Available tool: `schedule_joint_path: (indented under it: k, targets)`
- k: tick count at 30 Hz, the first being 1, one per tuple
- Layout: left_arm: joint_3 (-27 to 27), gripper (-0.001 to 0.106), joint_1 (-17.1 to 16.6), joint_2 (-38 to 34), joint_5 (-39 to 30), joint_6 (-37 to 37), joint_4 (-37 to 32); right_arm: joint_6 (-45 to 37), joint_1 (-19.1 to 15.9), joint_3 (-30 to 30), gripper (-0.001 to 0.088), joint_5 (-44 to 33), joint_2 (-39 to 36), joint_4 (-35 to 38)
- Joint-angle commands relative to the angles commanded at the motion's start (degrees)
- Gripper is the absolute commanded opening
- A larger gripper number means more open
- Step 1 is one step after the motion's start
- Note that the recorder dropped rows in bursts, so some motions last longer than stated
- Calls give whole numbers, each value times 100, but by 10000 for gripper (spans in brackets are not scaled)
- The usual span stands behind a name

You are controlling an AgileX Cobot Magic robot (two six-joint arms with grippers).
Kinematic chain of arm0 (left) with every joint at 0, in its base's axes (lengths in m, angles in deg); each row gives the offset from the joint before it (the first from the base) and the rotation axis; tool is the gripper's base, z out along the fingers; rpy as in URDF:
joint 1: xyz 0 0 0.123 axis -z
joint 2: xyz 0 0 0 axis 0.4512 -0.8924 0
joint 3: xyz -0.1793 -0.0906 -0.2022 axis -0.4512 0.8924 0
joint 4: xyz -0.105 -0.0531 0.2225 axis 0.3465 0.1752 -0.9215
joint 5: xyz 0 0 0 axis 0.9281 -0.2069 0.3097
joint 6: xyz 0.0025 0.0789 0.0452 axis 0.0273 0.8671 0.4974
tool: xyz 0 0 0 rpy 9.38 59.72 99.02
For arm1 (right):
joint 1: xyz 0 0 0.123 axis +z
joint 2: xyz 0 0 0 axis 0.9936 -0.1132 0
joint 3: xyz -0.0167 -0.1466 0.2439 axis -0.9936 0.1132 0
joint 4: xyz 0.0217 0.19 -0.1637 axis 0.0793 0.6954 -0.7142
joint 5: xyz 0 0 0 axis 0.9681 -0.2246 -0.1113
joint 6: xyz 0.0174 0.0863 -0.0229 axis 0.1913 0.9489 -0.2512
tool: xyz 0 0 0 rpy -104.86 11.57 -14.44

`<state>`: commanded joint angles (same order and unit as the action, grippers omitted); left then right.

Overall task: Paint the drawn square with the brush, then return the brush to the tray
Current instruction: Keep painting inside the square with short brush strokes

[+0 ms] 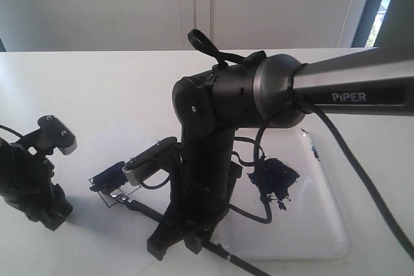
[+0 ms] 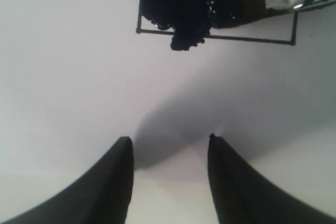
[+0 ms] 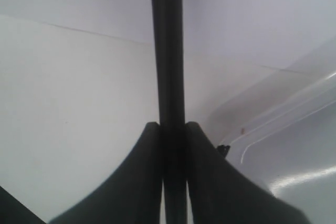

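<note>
The drawn square (image 1: 107, 179) lies on the white table left of centre, its far part covered in dark blue and its near corner bare inside the thin outline. In the left wrist view the drawn square (image 2: 247, 27) shows wet paint along one side. The brush (image 1: 143, 209) slants down to it, silver ferrule at the square's edge. My right gripper (image 1: 176, 240) reaches across the middle and is shut on the brush handle (image 3: 167, 51), which runs straight between the jaws of this gripper (image 3: 167, 127). My left gripper (image 2: 169, 145) is open and empty, a little short of the square.
The white tray (image 1: 317, 231) sits at the right with a dark blue paint blob (image 1: 274, 177) in it; its rim (image 3: 294, 140) shows beside the right fingers. The left arm (image 1: 32, 185) stands at the table's left edge. Black cables hang from the right arm.
</note>
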<state>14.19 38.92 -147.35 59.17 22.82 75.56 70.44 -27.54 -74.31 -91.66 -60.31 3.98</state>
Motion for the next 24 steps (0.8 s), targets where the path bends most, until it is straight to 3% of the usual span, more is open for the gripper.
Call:
schedule_joint_path:
  k: [14,24]
  targets:
    - [0,497,0,0,24,-33,0,4,0,0,0,-45,39,-10]
    - [0,497,0,0,24,-57,0,429,0,0,0,-290,284,-572]
